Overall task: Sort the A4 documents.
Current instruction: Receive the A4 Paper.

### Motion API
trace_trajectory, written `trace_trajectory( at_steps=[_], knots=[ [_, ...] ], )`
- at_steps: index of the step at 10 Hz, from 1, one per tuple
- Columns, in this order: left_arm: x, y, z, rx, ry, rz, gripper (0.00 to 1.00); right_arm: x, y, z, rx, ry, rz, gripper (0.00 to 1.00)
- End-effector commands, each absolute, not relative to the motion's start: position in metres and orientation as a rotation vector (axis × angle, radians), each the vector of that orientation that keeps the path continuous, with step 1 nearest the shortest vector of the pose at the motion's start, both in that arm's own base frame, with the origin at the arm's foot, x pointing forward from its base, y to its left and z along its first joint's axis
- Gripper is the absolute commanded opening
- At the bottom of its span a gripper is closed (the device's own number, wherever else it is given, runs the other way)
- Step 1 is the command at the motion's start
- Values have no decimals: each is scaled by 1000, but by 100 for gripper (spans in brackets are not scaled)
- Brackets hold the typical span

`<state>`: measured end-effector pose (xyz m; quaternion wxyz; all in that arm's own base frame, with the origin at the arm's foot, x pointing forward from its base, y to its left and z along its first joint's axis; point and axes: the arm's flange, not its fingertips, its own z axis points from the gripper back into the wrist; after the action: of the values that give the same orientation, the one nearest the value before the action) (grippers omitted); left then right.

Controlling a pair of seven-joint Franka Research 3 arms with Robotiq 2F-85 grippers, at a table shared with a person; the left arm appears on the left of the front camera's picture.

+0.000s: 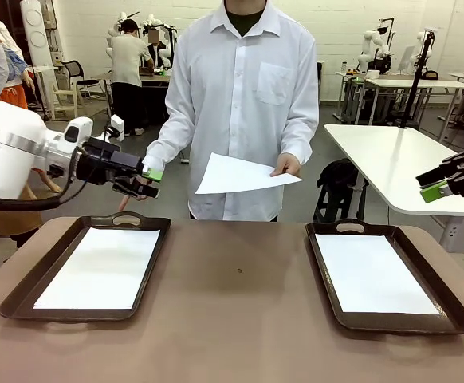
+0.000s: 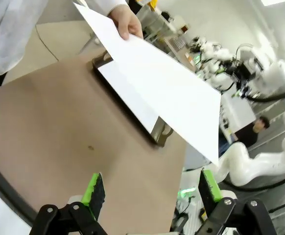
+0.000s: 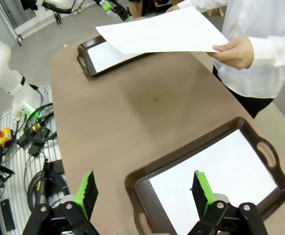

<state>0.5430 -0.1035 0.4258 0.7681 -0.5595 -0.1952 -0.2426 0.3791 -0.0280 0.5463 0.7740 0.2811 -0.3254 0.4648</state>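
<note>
The person across the table holds one blank A4 sheet (image 1: 244,174) by its edge in a hand (image 1: 286,166), in the air above the far table edge. The held sheet (image 2: 157,83) also shows in the left wrist view and, as the held sheet (image 3: 162,32), in the right wrist view. Another white sheet (image 1: 96,267) lies in the left brown tray (image 1: 41,263), and one more sheet (image 1: 375,273) lies in the right brown tray (image 1: 435,279). My left gripper (image 1: 148,182) hovers open beside the person's other hand, left of the held sheet. My right gripper (image 1: 435,190) hangs open at the far right, above and beyond its tray.
The brown table (image 1: 240,319) is bare between the two trays except for a small dark spot (image 1: 239,270). A white table (image 1: 399,159) stands behind on the right. Other people and lab benches are farther back.
</note>
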Motion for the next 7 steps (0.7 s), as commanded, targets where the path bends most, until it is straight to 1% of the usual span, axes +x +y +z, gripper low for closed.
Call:
trace_trajectory(
  at_steps=[1, 2, 4, 7],
  knots=[
    [567, -115, 421, -1333, -407, -439, 100, 379, -28, 544, 608, -698, 1005, 100],
    [573, -122, 416, -1387, -407, -406, 100, 379, -28, 544, 608, -698, 1005, 100],
    [586, -134, 411, -1437, -375, -386, 100, 379, -28, 544, 608, -698, 1005, 100],
    [602, -150, 406, -1458, -320, -375, 100, 379, -28, 544, 608, -698, 1005, 100]
  ],
)
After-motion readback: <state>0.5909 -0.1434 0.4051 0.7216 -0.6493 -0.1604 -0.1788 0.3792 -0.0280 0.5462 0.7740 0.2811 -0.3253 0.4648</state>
